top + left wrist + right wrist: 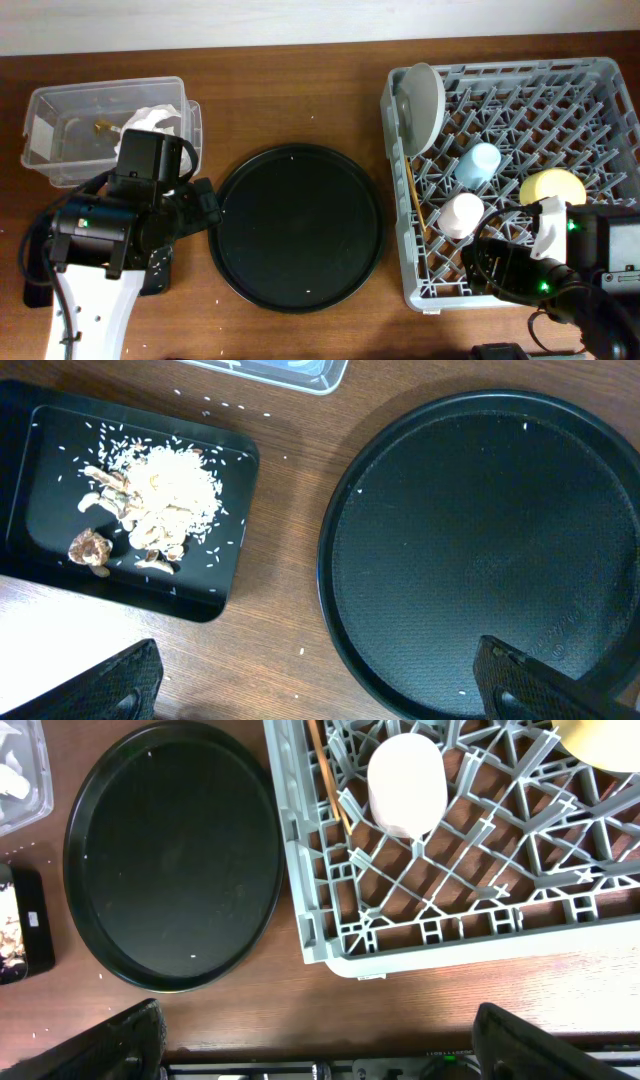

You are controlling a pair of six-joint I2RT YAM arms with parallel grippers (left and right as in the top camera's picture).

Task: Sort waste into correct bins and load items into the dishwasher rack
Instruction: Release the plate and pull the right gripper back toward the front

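Table, seen from above and from both wrists.

- Dishwasher rack (520, 70) sat at the table's right edge.
- Grey plate (420, 105) stood on edge in the rack's far-left corner.
- Chopsticks (415, 195) lay along the rack's left edge.
- Light-blue cup (477, 163) and pink cup (463, 215) sat among the pegs near that edge, the pink one nearer the front.
- Yellow bowl (555, 187) rested toward the rack's right edge, partly hidden by the right arm.
- Round black tray (297, 228) lay mid-table, bare apart from a few specks.
- Clear tub (75, 150) sat at the far-left corner, with the crumpled wrapper (155, 120) inside at its right end.
- Shallow black tray (45, 510) lay near the left edge, just left of the round tray. It held the food scraps (150, 500), pale rice with brown bits.
- Left gripper (320, 670) hung above the gap between the two black trays, fingers spread wide, nothing held.
- Right gripper (318, 1030) hung over the rack's near edge, fingers likewise wide apart and empty.
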